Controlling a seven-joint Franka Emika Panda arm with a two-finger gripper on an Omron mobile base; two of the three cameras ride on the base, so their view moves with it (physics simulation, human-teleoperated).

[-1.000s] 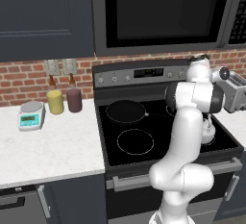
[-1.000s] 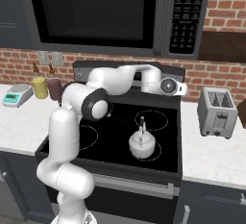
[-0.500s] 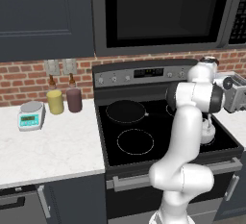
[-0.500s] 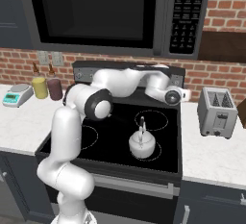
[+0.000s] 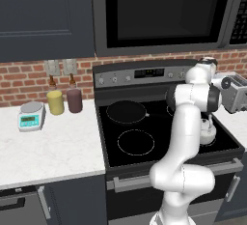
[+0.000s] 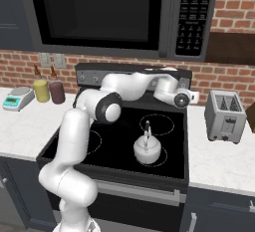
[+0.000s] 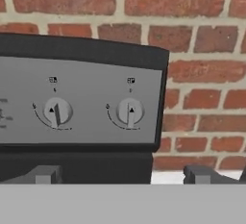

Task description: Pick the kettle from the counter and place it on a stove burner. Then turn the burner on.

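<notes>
The white kettle (image 6: 148, 150) with its black handle stands upright on the cooktop's right-front burner ring (image 6: 165, 156); in the left base view the kettle (image 5: 209, 130) peeks out from behind my arm. My gripper (image 6: 186, 97) hovers above the back right of the stove, well above the kettle and apart from it. It faces the stove's grey control panel (image 7: 81, 103). In the hand view the gripper (image 7: 122, 175) is open, its fingertips (image 7: 45, 174) wide apart with nothing between them, and two round knobs (image 7: 56, 111) (image 7: 130, 111) lie ahead. The white counter (image 6: 211, 159) flanks the stove.
A boxy silver toaster (image 6: 226, 115) stands on the right counter near my hand. A black pan (image 5: 125, 111) sits on the back-left burner. A small scale (image 5: 31, 115) and two jars (image 5: 55, 102) (image 5: 74, 99) stand on the left counter. The microwave (image 6: 99, 12) hangs overhead.
My hand has swung to the right and lower along the back of the stove, ending near the panel's right end. The kettle has not moved and the jaws stay open.
</notes>
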